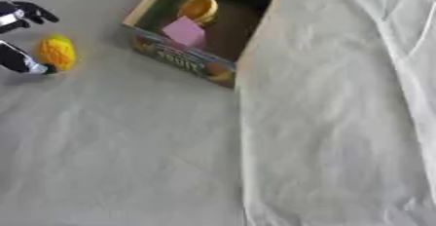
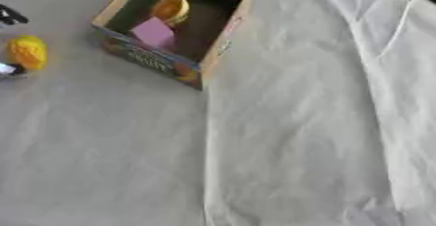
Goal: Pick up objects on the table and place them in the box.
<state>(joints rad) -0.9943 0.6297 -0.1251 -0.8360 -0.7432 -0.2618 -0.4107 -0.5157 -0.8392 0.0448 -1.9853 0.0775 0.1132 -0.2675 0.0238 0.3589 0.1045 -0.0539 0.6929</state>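
- Left eye view: the robot's black left hand (image 1: 21, 35) enters at the upper left edge of the frame, its fingers spread above and below a rounded yellow object with a rough surface (image 1: 56, 52).
- One dark finger (image 1: 34, 11) curls above the yellow object; a lower finger with a silver tip (image 1: 26, 63) lies just beside its lower left side. Whether the fingers actually grasp the object, I cannot tell.
- The yellow object rests on the pale grey cloth-covered table (image 1: 153, 152), left of the box and apart from it.
- An open cardboard box with a colourful printed front (image 1: 183, 62) sits at the upper centre, turned askew.
- Inside the box lie a pink cube-shaped block (image 1: 185, 31) and, behind it, an orange-yellow rounded object (image 1: 198, 8); the two are touching or nearly so.
- A sheet of creased white paper or cloth (image 1: 340, 122) covers the right half of the frame, its edge running down from the box's right corner.
- Right eye view: only fingertips of the left hand show at the left edge, above and below the yellow object.
- The right hand shows in neither view.
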